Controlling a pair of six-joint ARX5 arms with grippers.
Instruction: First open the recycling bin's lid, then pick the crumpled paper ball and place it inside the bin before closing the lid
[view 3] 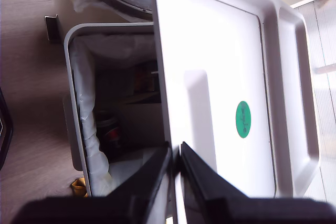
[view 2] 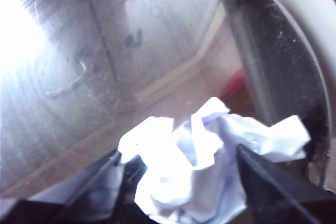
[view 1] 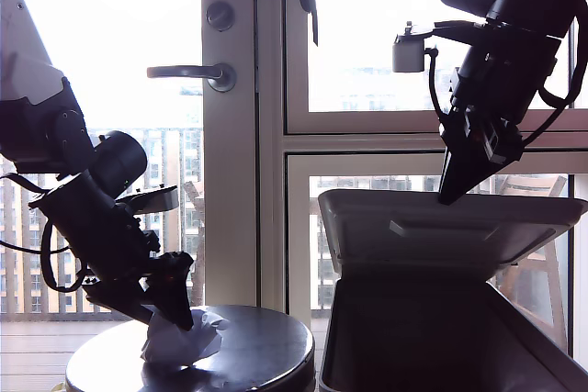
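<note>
Grey plastic forms the recycling bin (view 1: 432,337), which is seen at the exterior view's right with its mouth uncovered. The lid (view 1: 459,227) is raised above the bin's opening and tilted, and its edge is pinched between the nearly closed jaws of my second gripper (view 1: 457,192). In the second wrist view the two dark fingers (view 3: 210,182) are pressed against that edge, the lid's (view 3: 210,77) stepped panels and a small green round mark (view 3: 242,119) are shown, and the bin's (view 3: 73,103) hollow inside is seen lined with a pale bag (view 3: 89,135). The crumpled paper ball (view 1: 179,341) is set on the round dark table (view 1: 248,355) at the exterior view's left, well apart from the bin. My first gripper (view 1: 170,309) is lowered onto the ball; in the first wrist view its jaws are spread to either side of the paper ball (view 2: 205,166), and whether the paper is actually touched cannot be told. Behind everything a door handle (view 1: 188,72) is seen against bright windows.
</note>
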